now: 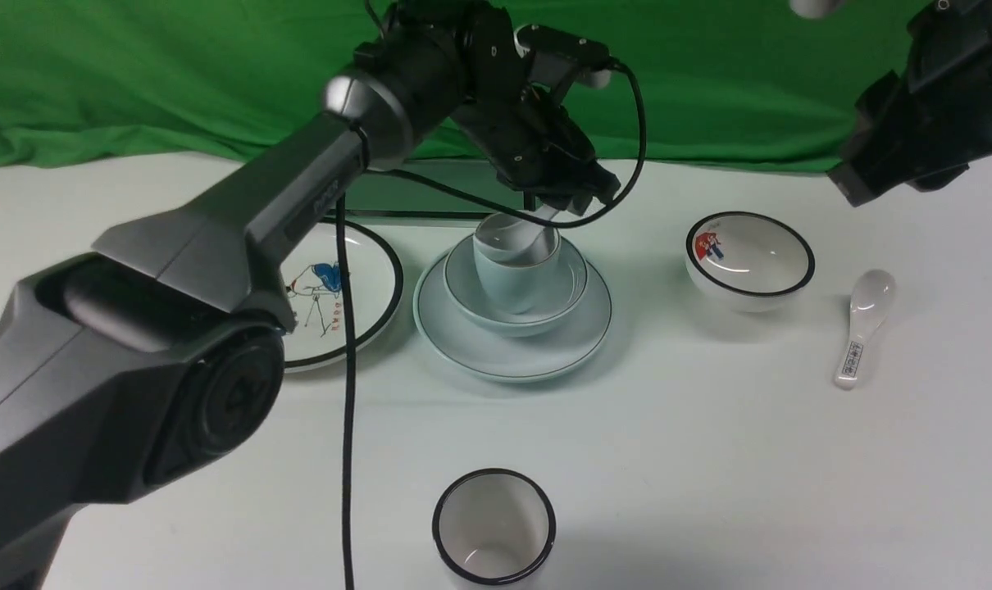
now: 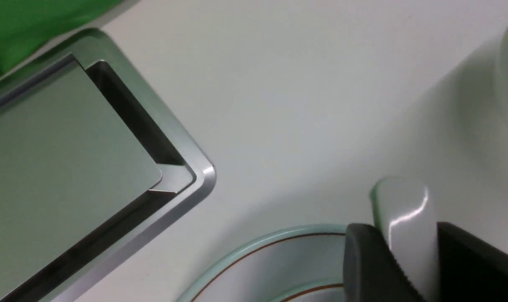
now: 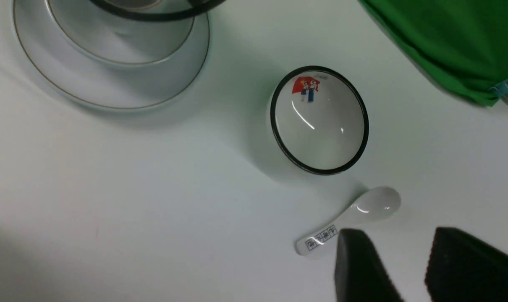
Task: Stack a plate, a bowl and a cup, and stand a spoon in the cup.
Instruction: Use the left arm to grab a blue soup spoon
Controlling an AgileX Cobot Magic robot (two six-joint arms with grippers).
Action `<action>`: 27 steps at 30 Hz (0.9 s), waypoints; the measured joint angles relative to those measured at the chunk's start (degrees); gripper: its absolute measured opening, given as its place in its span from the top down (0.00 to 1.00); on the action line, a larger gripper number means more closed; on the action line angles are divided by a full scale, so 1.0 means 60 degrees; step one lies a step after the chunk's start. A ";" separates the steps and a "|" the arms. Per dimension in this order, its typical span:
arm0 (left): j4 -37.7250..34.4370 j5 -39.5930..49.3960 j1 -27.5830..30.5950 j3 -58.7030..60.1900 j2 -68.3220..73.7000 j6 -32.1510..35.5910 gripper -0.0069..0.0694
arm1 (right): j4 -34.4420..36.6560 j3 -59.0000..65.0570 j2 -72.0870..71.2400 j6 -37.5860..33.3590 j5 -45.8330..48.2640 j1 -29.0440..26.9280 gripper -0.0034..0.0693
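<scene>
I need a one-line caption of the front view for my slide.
Left gripper holds the spoon in the cup, which sits in the bowl on the plate.

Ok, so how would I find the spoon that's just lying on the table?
From the stacked plate in the middle of the white table, look to the robot's right, past the black-rimmed bowl with the red-and-blue picture. The marked spoon lies flat just beyond it. Its handle carries small printed marks; the plain white spoon is in the cup, gripped by the left hand.
</scene>
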 joint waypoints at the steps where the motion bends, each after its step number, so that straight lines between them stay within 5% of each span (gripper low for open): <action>1: -0.0087 0.0000 0.0007 -0.0007 0.0000 0.0019 0.80 | 0.0000 0.0000 0.0000 0.0000 -0.0004 0.0000 0.57; 14: -0.0188 0.0584 0.0043 -0.0007 -0.1498 0.0087 0.79 | 0.0000 0.0007 0.0000 0.0000 -0.0004 0.0000 0.57; 27: -0.2348 0.0935 0.0146 0.1077 -0.2990 0.1746 0.79 | 0.0000 0.0007 0.0000 0.0000 -0.0004 0.0000 0.57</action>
